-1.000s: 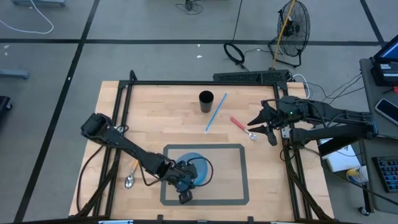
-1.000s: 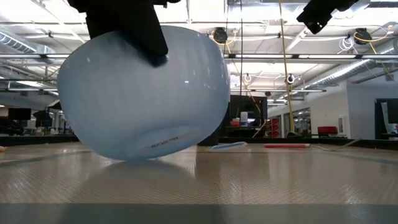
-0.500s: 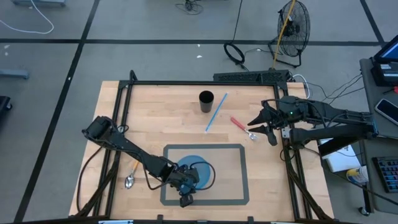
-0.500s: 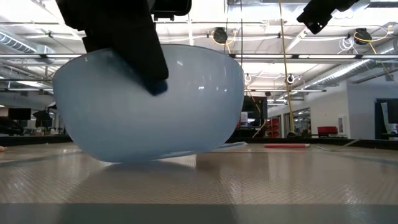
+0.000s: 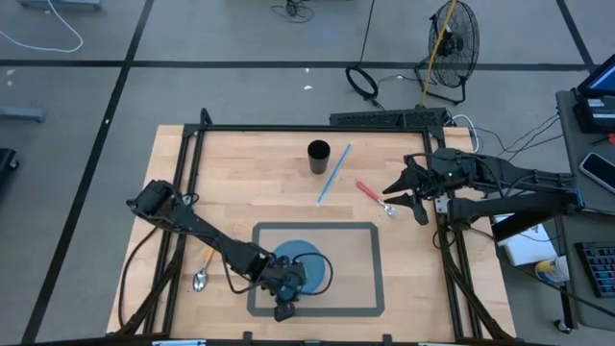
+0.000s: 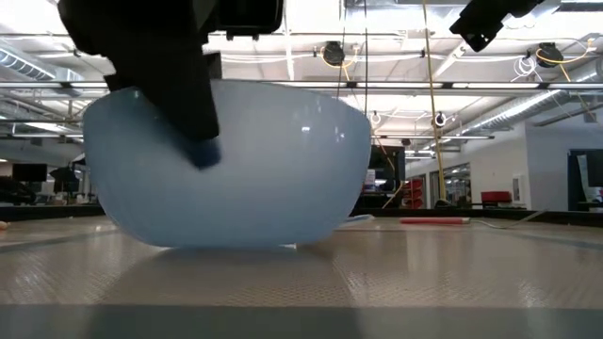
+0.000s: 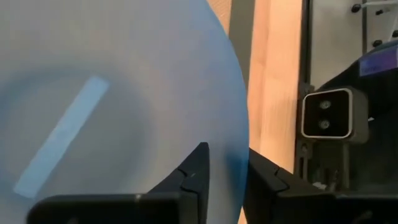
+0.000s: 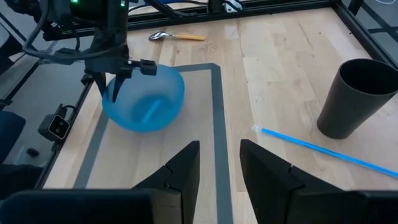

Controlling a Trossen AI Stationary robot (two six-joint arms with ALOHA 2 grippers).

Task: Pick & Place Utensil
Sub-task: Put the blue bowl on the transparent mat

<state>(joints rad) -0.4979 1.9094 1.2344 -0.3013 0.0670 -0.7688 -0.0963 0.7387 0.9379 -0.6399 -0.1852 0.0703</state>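
My left gripper [image 5: 284, 299] low in the frame with fingers straddling the blue bowl's [image 5: 306, 269] near rim, grip loosened, bowl sitting flat inside the grey taped rectangle [image 5: 377, 259], my right gripper [image 5: 408, 197] parted and empty at right above the red-handled utensil [image 5: 371, 193], blue straw [image 5: 333, 174] and black cup [image 5: 318, 156] farther up.

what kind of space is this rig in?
Looks like an industrial lab or workshop: bare concrete floor, a floor fan and loose cables behind the table, exposed ceiling beams and lights.
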